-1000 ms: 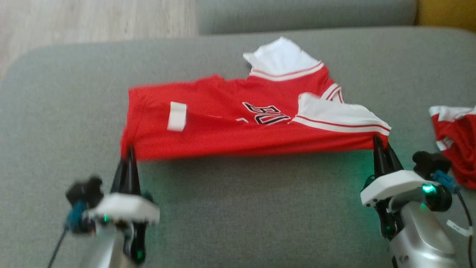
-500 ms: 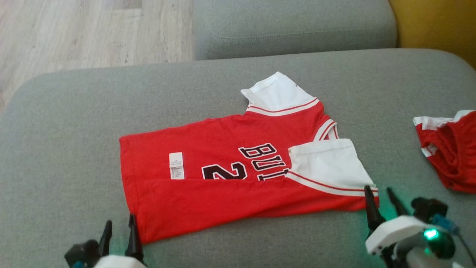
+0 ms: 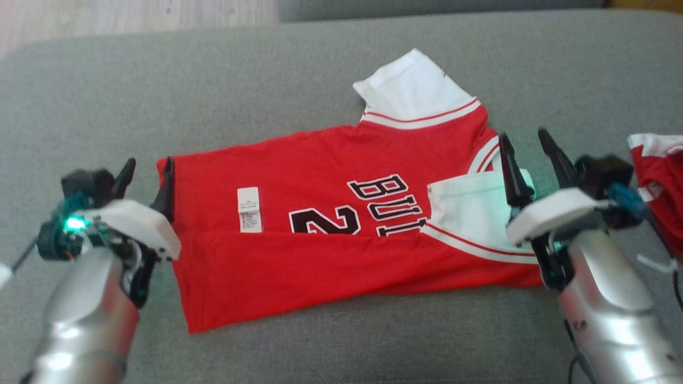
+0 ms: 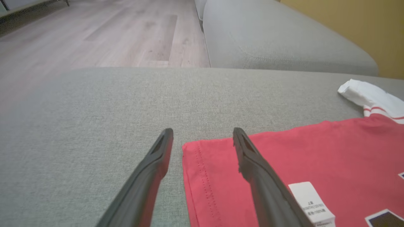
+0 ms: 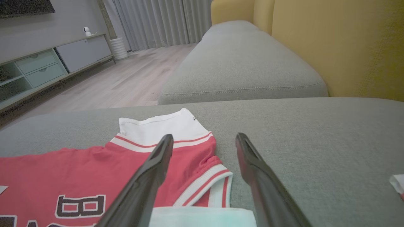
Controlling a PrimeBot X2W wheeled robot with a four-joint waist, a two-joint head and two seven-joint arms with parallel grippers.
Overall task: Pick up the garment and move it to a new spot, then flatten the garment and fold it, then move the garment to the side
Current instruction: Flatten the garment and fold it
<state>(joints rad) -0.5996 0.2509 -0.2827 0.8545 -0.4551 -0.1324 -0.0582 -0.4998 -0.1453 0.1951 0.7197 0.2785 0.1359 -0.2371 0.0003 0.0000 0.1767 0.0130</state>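
The garment (image 3: 331, 224), a red jersey with white sleeves and black lettering, lies spread on the grey sofa cushion (image 3: 267, 96), its near long edge folded over onto itself. My left gripper (image 3: 149, 166) is open beside the hem at the garment's left end, holding nothing. In the left wrist view the left gripper (image 4: 203, 130) straddles the hem corner of the garment (image 4: 315, 154). My right gripper (image 3: 523, 136) is open over the folded white sleeve at the collar end. The right wrist view shows the right gripper (image 5: 205, 136) above the garment (image 5: 79, 167), empty.
A second red and white piece of clothing (image 3: 659, 186) lies at the cushion's right edge, close to my right arm. Another grey cushion (image 5: 240, 69) sits beyond, with a yellow backrest (image 5: 347, 47) to the right. Wood floor (image 4: 94, 31) lies past the far left edge.
Both grippers opened and let go of the garment's near edge, which now rests flat on the cushion. Both have moved forward along its two ends. The camera also shifted.
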